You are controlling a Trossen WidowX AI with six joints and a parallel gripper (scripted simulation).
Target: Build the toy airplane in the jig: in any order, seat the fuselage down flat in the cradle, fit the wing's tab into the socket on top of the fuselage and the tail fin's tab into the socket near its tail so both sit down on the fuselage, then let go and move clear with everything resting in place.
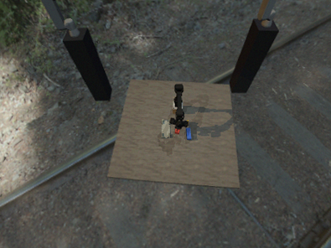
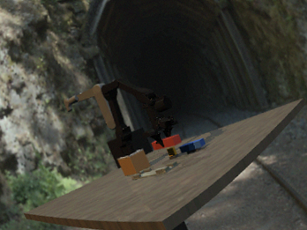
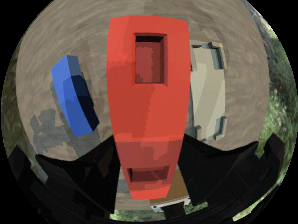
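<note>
Wood-grained tabletop (image 1: 139, 162) (image 2: 115, 204); on it, pale cradle (image 1: 166, 129) (image 2: 157, 171) (image 3: 209, 92). From above, the gripper (image 1: 178, 127) (image 2: 166, 142) (image 3: 147, 133), toward four o'clock of table center's ten, pinches the smooth red fuselage (image 1: 177, 131) (image 2: 166, 141) (image 3: 148, 110), raised; its narrow end is partly hidden. Blue block (image 1: 188, 134) (image 2: 193, 145) (image 3: 75, 97): right of center.

We can read no text, label, brand, number or sign on any surface in the top, exterior or wrist views.
</note>
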